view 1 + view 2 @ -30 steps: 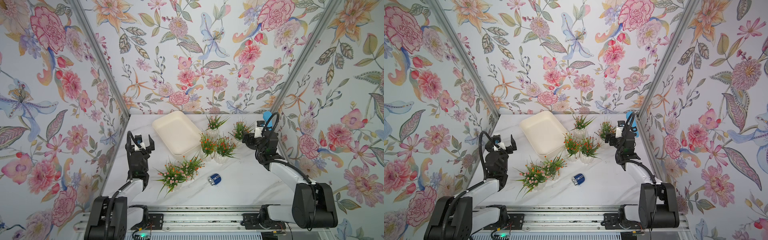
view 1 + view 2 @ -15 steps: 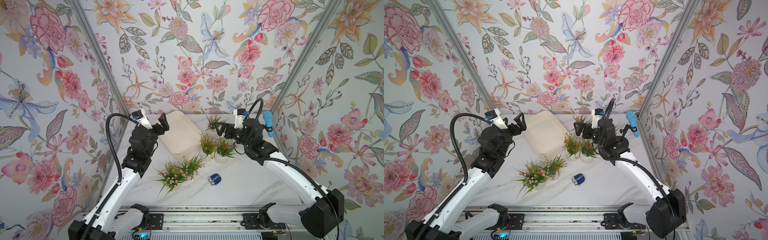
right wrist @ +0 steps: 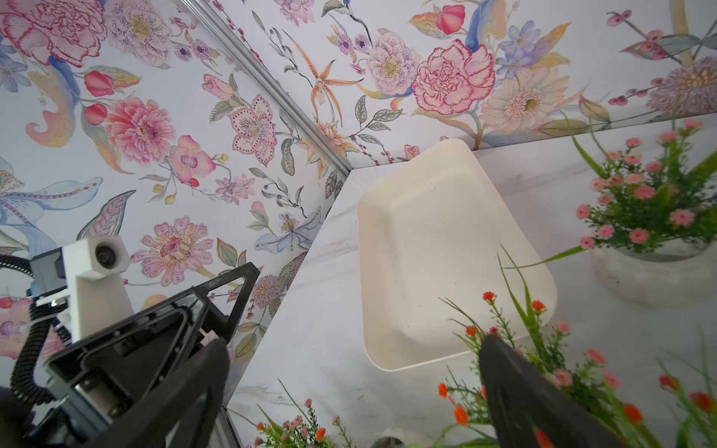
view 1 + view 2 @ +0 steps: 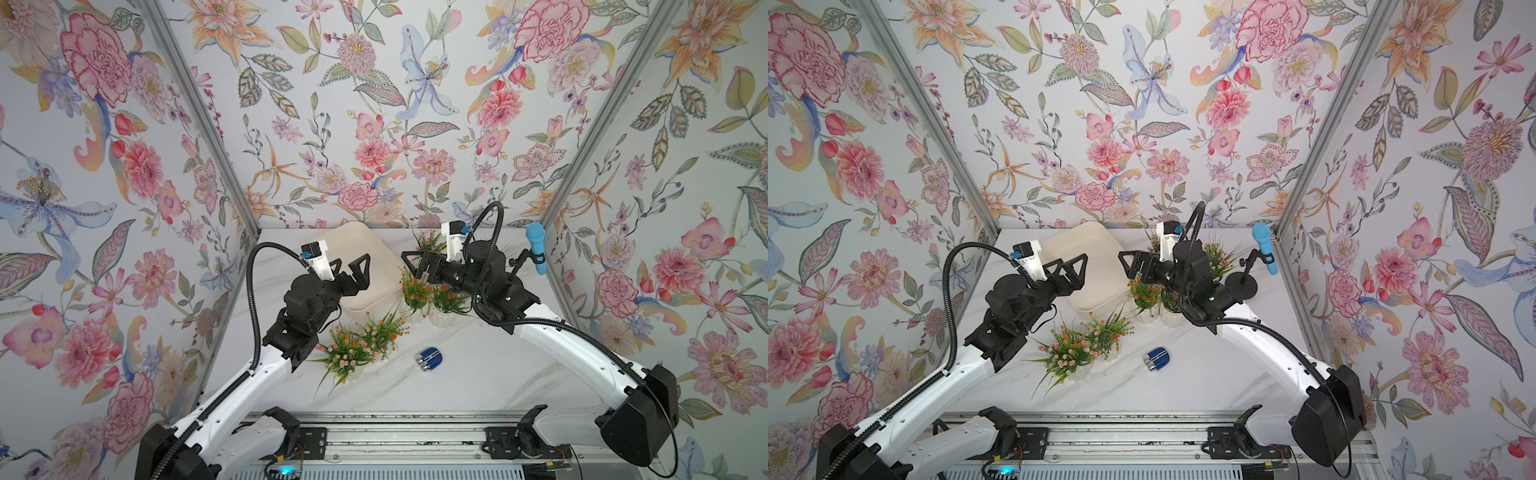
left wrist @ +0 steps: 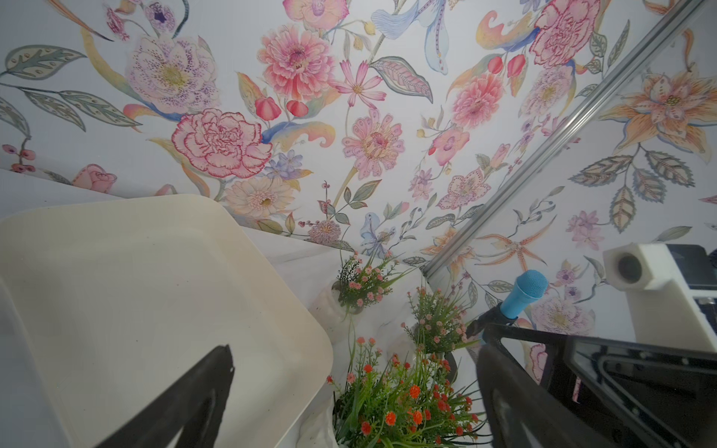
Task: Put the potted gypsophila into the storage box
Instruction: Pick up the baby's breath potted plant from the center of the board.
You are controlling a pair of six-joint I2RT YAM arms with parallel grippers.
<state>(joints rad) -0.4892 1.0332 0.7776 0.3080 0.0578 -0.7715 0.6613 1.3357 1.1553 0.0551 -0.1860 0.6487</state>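
Moved: left gripper and right gripper, raised beside the storage box.
Jaws: both wide apart, empty.
Potted gypsophila: none boxed yet.

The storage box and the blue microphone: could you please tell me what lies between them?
Between the storage box and the blue microphone stand two pink-flowered gypsophila pots and orange-red ones, clearest in the left wrist view.

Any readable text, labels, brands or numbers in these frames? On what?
None can be read.
The small blue cylinder lying on the white marbled table shows pale stripes, no legible letters.
The cream-white plastic storage box and the blue microphone look unmarked.
The floral wallpaper carries no writing.
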